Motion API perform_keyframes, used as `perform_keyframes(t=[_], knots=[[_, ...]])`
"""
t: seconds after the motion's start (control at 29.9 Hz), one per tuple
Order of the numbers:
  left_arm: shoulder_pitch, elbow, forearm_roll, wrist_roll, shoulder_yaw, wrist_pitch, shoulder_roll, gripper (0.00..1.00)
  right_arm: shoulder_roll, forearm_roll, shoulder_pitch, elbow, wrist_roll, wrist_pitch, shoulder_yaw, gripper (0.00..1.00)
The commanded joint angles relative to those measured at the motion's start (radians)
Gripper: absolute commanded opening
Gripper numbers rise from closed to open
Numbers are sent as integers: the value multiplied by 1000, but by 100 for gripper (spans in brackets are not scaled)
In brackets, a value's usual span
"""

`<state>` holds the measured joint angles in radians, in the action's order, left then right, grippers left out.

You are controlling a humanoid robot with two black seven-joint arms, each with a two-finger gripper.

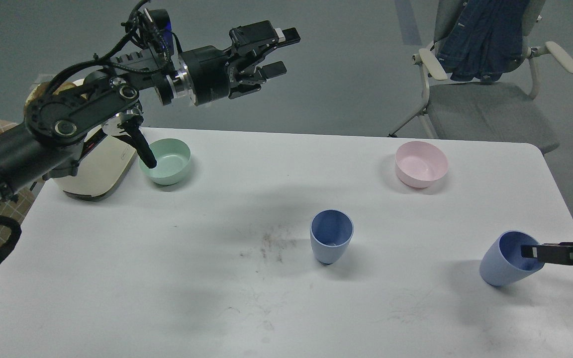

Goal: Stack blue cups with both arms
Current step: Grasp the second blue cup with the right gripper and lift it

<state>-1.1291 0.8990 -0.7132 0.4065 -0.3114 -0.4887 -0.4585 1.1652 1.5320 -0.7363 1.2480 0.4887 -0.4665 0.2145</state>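
One blue cup (331, 242) stands upright near the middle of the white table (167, 278). The second blue cup (496, 268) stands upright near the right edge, mouth facing up. My right gripper (529, 251) comes in from the right edge as a thin dark bar, and its tip lies over that cup's mouth. Its fingers cannot be told apart. My left gripper (280, 49) is open and empty, held high beyond the table's far edge, far from both cups.
A mint-green bowl (167, 161) sits at the back left, next to a white appliance (95, 171) under my left arm. A pink bowl (421, 164) sits at the back right. A chair (485, 109) with a blue jacket stands beyond the table.
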Motion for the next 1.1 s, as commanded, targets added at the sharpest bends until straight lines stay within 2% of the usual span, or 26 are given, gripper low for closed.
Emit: perform_keyframes(t=[0.0, 0.07, 0.17, 0.6, 0.67, 0.77, 0.87, 1.04, 1.07], knots=[[0, 0, 0, -1, -8, 0, 0, 88, -9, 0, 1, -12, 0, -1, -4, 27], [2, 1, 0, -1, -11, 0, 0, 88, -13, 2, 12, -13, 0, -1, -4, 12], [2, 5, -2, -1, -11, 0, -2, 88, -12, 2, 12, -15, 0, -1, -4, 0], [3, 5, -2, -1, -11, 0, 1, 88, 10, -7, -31, 8, 0, -6, 66, 0], [3, 5, -2, -1, -12, 0, 3, 88, 20, -7, -66, 16, 0, -12, 81, 0], [3, 5, 0, -3, -12, 0, 7, 88, 16, 3, -217, 16, 0, -22, 74, 0], [3, 1, 0, -5, -12, 0, 9, 88, -27, 20, -294, 13, 0, -22, 74, 0], [2, -2, -2, -5, -11, 0, 9, 88, -229, 30, -530, -70, 0, -22, 33, 0], [2, -2, -2, -5, -11, 0, 9, 88, -230, 30, -531, -70, 0, -22, 32, 0]])
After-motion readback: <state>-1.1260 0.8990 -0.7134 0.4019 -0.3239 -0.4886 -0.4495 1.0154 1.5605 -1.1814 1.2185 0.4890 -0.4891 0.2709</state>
